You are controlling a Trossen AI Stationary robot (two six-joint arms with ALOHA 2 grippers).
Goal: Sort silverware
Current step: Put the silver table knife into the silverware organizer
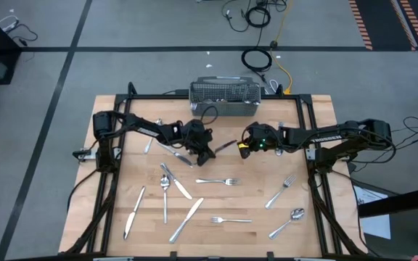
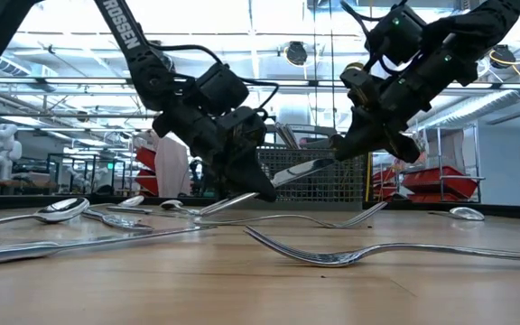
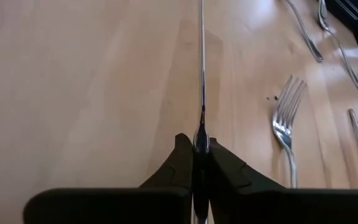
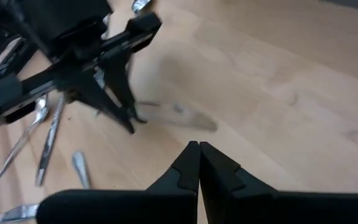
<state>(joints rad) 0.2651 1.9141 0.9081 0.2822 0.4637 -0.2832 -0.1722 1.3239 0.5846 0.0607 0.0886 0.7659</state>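
Note:
My left gripper (image 1: pixel 210 152) is shut on a table knife (image 1: pixel 226 146) near the table's middle. The knife (image 2: pixel 301 170) runs from it toward my right gripper (image 1: pixel 242 147). My right gripper (image 4: pixel 199 146) is shut, with nothing showing between its fingers, and the knife's blurred free end (image 4: pixel 185 117) lies just beyond its tips. I cannot tell whether they touch. More silverware lies flat on the wood nearer the front: a fork (image 1: pixel 216 181), knives (image 1: pixel 186 219) (image 1: pixel 134 212), another fork (image 1: pixel 281 191) and a spoon (image 1: pixel 289 221). My left gripper pinches the knife (image 3: pixel 202 127) near its middle between its two fingers, with the knife standing on edge. The fingers slant down from the table's left and lie along the knife. The knife sticks out past the fingertips, rising toward my right gripper and casting a shadow on the wood.
A grey wire-mesh basket (image 1: pixel 225 98) stands at the table's far edge, behind both grippers. Another knife (image 1: pixel 178 155) lies under my left arm. A fork (image 3: pixel 284 124) lies beside the held knife. A bare strip of wood lies between the grippers and the scattered pieces.

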